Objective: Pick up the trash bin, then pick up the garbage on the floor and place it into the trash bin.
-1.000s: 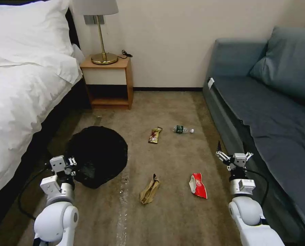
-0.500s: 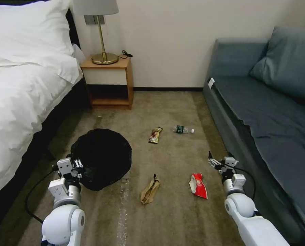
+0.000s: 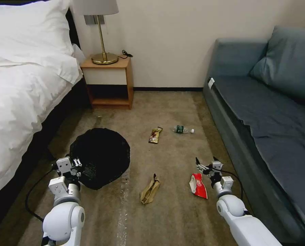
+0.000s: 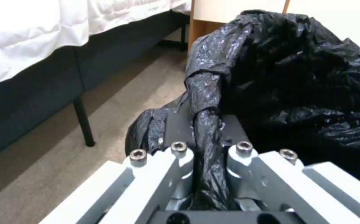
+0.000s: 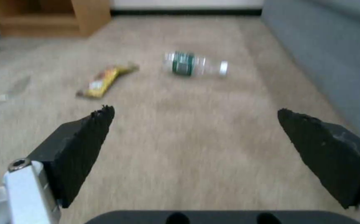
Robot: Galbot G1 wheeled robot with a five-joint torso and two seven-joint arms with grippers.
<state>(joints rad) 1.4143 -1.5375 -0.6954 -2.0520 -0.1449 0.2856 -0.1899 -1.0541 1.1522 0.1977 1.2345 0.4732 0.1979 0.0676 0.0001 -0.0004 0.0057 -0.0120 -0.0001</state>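
Left gripper (image 3: 76, 163): clamped on a twisted fold of the black liner at the near rim of the trash bin (image 3: 101, 156); the left wrist view shows the plastic pinched between the closed fingers (image 4: 180, 149).
Trash bin: on the left side of the carpet (image 3: 173, 212), close to the bed (image 3: 19, 112) and in front of the nightstand (image 3: 108, 83). Whether its base has left the carpet cannot be told.
Right gripper (image 3: 205, 164): jaws spread wide and holding nothing, low over the carpet near the sofa (image 3: 268, 126), just beside the far end of the red-and-white wrapper (image 3: 198, 185).
Red-and-white wrapper: on the carpet at the near right, not yet grasped.
Tan paper bag (image 3: 149, 190): on the carpet near the middle, between the bin and the red-and-white wrapper.
Snack bar wrapper (image 3: 155, 135): on the carpet farther out, toward the nightstand.
Bottle (image 3: 183, 129): on its side just beside the snack bar wrapper, on the sofa side.
Done, by judgement: the bin is secured in the left gripper.
Outstanding, by judgement: all four litter items lie on the carpet; none is seen in the bin.
Step in hand, by judgement: the right gripper is lining up on the red-and-white wrapper, the nearest item.
Risk, by judgement: the hold is on thin liner only, which could slip or tear under load.
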